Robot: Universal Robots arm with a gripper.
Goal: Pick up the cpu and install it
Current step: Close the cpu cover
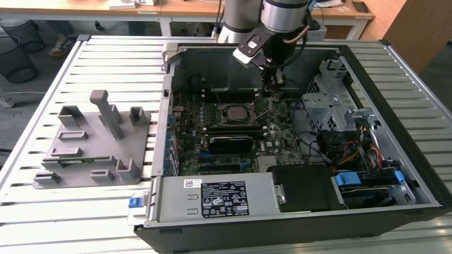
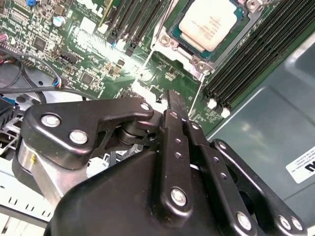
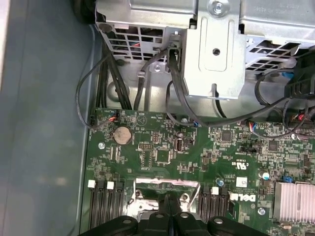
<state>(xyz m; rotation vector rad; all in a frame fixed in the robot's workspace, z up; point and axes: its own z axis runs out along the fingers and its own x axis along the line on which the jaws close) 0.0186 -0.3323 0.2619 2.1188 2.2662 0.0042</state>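
The grey robot arm (image 1: pixel 282 16) comes in from the top of the exterior view and reaches down into the open black computer case (image 1: pixel 297 225), which lies on the white slatted desk (image 1: pixel 106 58). The black claw (image 1: pixel 274 94) hangs low over the green motherboard (image 1: pixel 279 135). In both wrist views its fingers (image 2: pixel 173 98) are pressed together with nothing between them. The cpu (image 2: pixel 210 22), a small square chip with a silvery-white metal top, lies flat in the socket frame, near the claw's tip but apart from it.
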